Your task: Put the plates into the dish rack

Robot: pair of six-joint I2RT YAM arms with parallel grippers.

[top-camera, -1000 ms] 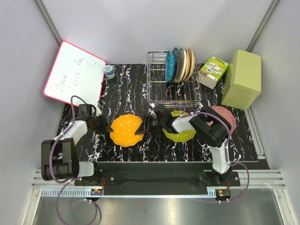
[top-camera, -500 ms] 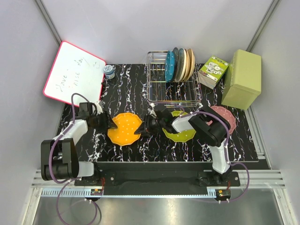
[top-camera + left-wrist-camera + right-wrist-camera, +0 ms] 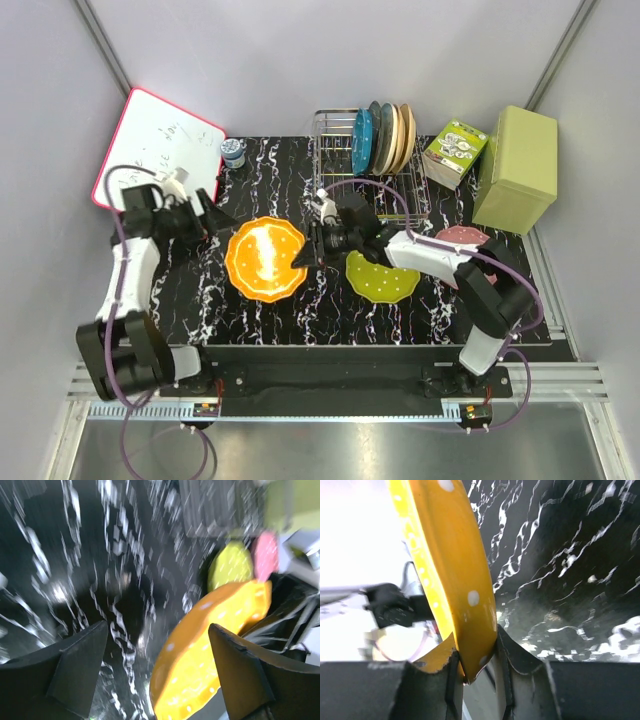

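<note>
The orange plate (image 3: 264,259) hangs tilted over the table, and my right gripper (image 3: 304,254) is shut on its right rim. In the right wrist view the jaws (image 3: 476,656) pinch the plate's edge (image 3: 449,565). My left gripper (image 3: 212,224) stands open to the left of the plate, apart from it. Its wrist view shows the orange plate (image 3: 210,645) ahead of the wide-spread fingers (image 3: 80,665). The yellow-green plate (image 3: 382,278) lies flat in front of the dish rack (image 3: 338,195). My right arm partly hides the pink plate (image 3: 462,237). The bright blue plate (image 3: 361,141) stands in the rack.
Dark teal, beige and tan plates (image 3: 392,134) stand in the rack beside the blue one. A whiteboard (image 3: 158,160) leans at the back left, with a small jar (image 3: 233,152) next to it. A printed box (image 3: 455,150) and an olive-green box (image 3: 517,168) stand at the back right.
My left gripper opened, let go of the orange plate and drew back up and to the left. The right gripper closed on the plate's right rim and has raised it.
</note>
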